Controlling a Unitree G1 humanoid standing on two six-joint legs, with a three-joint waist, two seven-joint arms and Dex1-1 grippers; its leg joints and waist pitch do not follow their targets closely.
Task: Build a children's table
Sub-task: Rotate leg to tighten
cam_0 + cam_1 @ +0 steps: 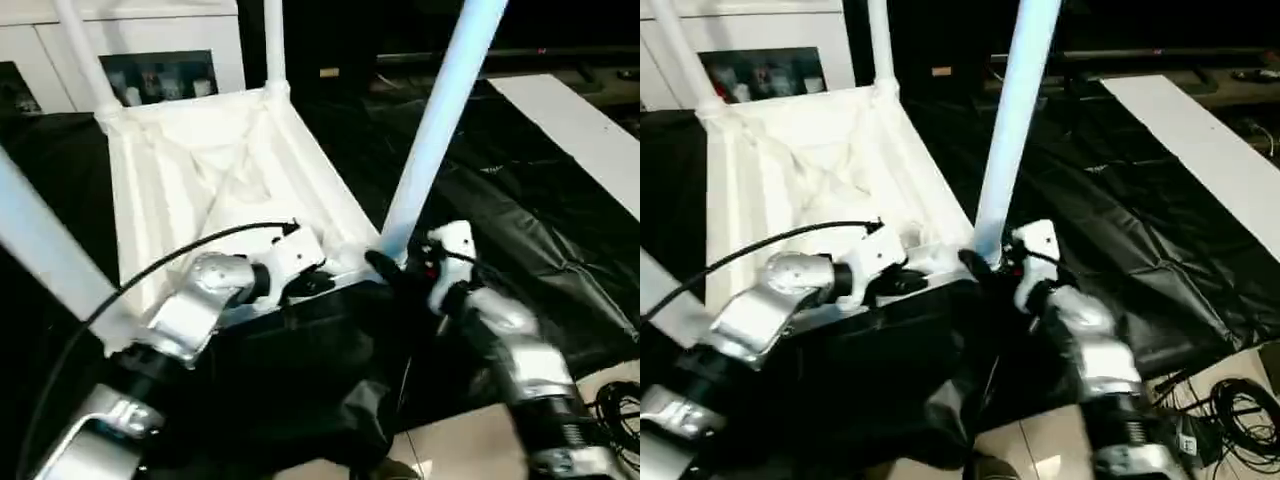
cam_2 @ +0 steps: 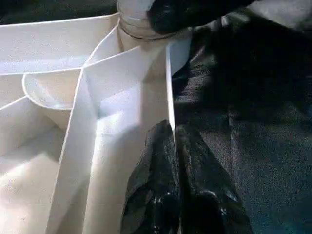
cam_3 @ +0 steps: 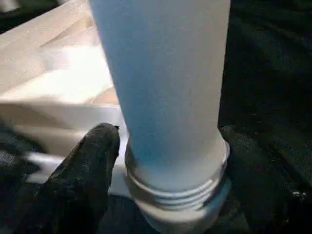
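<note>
**Nearly upright: a leg stands at the tabletop's near corner**

Upside down on black sheeting (image 1: 520, 230), the white tabletop (image 1: 200, 170) shows its ribbed underside. Legs rise from its two far corners, the far-left leg (image 1: 85, 55) and the far-right leg (image 1: 274, 45). At the near right corner a third leg (image 1: 435, 125) leans slightly, its threaded end sitting at the corner socket (image 3: 180, 195). The right gripper (image 3: 170, 161) straddles that end, one black finger (image 3: 87, 165) on each side; whether they press the leg I cannot tell. The left gripper (image 2: 174, 161) lies along the tabletop's near edge wall, fingers pressed together with the thin wall edge between their tips. A fourth leg (image 1: 50, 255) slants across beside the tabletop's near left corner.
</note>
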